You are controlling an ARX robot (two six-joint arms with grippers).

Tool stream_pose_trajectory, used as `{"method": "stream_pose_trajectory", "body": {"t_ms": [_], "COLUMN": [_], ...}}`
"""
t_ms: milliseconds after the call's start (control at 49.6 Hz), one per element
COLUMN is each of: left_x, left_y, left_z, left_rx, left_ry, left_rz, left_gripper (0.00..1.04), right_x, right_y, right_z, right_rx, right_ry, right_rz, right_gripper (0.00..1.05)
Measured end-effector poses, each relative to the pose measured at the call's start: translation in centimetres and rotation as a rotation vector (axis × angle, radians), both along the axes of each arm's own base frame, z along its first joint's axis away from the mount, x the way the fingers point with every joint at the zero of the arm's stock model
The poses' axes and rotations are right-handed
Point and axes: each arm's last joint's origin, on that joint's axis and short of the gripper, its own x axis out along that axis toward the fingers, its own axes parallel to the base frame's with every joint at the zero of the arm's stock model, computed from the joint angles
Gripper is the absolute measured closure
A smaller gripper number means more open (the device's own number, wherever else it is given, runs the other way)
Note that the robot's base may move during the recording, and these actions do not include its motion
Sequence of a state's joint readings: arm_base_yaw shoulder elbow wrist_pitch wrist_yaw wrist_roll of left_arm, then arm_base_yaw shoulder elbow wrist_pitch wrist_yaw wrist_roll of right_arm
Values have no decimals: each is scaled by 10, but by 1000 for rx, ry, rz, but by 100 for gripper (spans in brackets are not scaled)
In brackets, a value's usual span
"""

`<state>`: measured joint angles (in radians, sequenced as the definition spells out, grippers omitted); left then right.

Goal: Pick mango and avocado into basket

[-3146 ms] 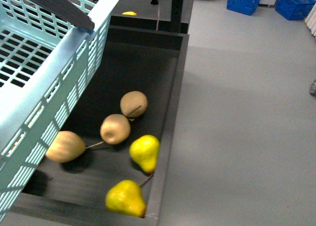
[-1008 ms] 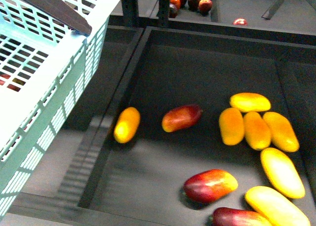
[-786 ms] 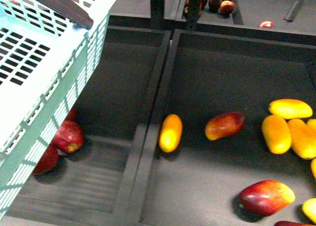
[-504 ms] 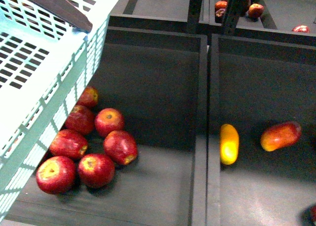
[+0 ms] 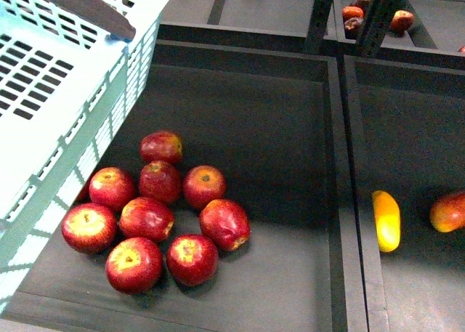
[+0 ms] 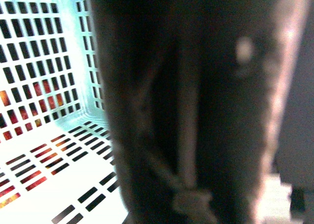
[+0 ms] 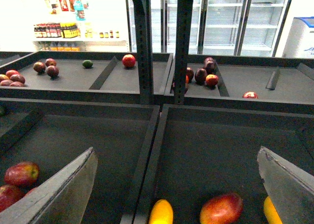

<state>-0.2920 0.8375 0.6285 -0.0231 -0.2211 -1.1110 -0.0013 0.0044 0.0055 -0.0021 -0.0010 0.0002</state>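
Swung left, leaving dark red, yellow-ended oval mango (image 5: 448,211) at frame edge. Right gripper (image 7: 175,158) spread wide; left gripper's jaws impossible to tell. Risk: seizing centred round red apples (image 5: 147,218) instead.

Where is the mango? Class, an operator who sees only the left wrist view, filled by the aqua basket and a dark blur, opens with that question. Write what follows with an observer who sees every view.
Observer: The red mango lies in the bin to the right of the red apples, near a yellow mango but not touching it.
Operator: Is the right gripper free to take it?
Observer: Yes. The right gripper is open wide, with nothing between its fingers.
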Motion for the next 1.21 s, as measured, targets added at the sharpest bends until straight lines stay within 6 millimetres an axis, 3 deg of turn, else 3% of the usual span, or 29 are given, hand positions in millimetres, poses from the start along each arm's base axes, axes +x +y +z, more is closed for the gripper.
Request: {"method": "stream_pose_trajectory", "body": {"t_ms": [141, 181, 363, 524, 907, 1049, 1210], "left_x": [30, 42, 80, 93, 93, 93, 93], "left_y": [-36, -48, -110, -154, -155, -155, -156], "left_z": [-11, -17, -38, -63, -52, -52, -52], "left_rx": [640, 746, 756, 703, 735, 731, 721], "left_ry": [-69, -96, -162, -111, -83, -85, -92], "left_rz": [-374, -457, -763, -926, -848, -861, -883], "left_gripper": [99, 99, 99, 99, 99, 99, 99], "right_x": [0, 0, 0, 0, 0, 11, 37], "right_y": [0, 0, 0, 0, 0, -15, -45], "right_z": [0, 0, 0, 0, 0, 9, 31], "right_rx": [0, 0, 0, 0, 0, 248, 323], "right_ry": [0, 0, 0, 0, 0, 3, 45], "right_rz": [1, 0, 1, 0, 0, -418, -482], "right_gripper": [8, 8, 8, 8, 8, 8, 8]}}
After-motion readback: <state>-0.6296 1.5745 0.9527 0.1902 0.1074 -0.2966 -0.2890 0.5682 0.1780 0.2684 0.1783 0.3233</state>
